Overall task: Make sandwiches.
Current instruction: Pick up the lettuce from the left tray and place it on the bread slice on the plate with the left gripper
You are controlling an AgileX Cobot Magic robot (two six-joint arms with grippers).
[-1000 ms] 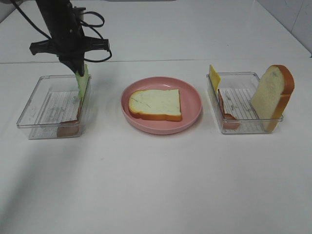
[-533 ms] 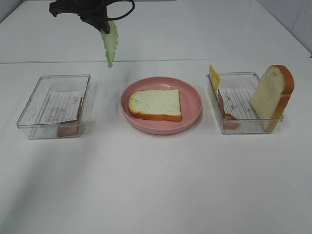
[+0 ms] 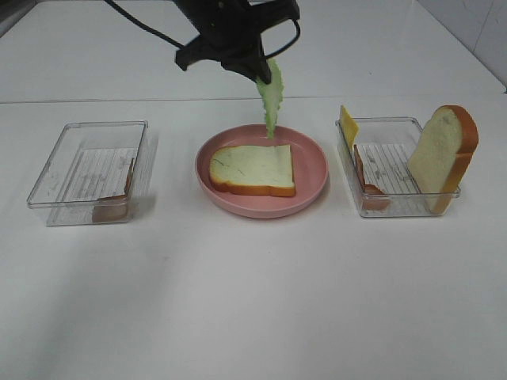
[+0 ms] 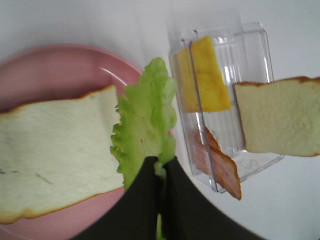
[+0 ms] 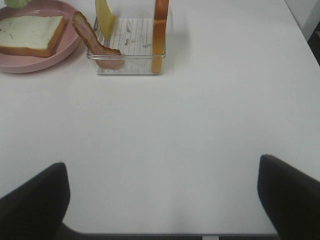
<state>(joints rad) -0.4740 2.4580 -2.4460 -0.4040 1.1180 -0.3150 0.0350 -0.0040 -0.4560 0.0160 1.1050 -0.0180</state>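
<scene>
Left hand [image 3: 260,76] pinches the lettuce leaf [image 3: 272,107], which hangs above the far rim of the pink plate [image 3: 315,170]. Bread slice [image 3: 253,169] lies flat on the plate. Right hand [image 5: 162,192] is spread, empty. Recommended: centre the leaf over the slice, lower until it drapes, then release.

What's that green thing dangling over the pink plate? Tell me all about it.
It is a toy lettuce leaf, light green with frilly edges, looking like soft plastic. It hangs lengthwise, pinched at its upper end by the shut left tool, tip pointing down above the far part of the pink plate. It seems clear of the bread slice lying there; only the tool touches it.
</scene>
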